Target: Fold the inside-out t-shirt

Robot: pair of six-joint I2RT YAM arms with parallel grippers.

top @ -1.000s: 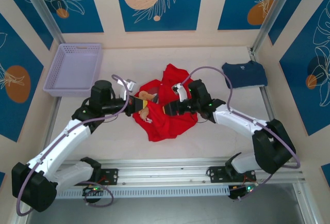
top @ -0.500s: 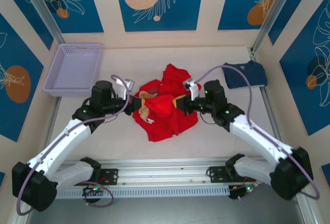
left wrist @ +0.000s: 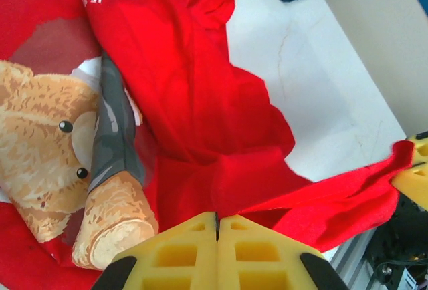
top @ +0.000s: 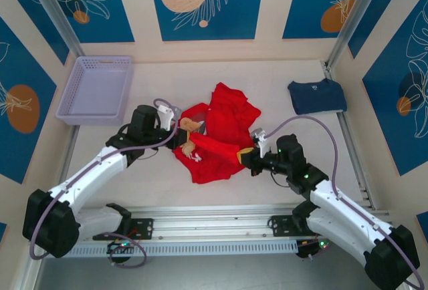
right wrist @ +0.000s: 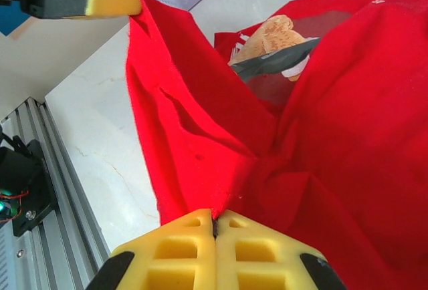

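Seemingly taut t-shirt (top: 218,144) edge, open table (top: 167,184)

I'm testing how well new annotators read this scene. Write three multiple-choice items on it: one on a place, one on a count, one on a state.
1. Where does the lavender basket stand on the table?
A. far left corner
B. far right corner
C. near edge, between the arms

2. How many t-shirts lie on the table?
A. one
B. two
C. three

3. How do the grippers stand?
A. both open
B. both shut on the red t-shirt
C. just the left one shut

Key:
1 A, it sits at the far left by the wall.
2 B, the red one and a navy t-shirt.
3 B, the left gripper and right gripper each pinch red cloth, stretched between them.
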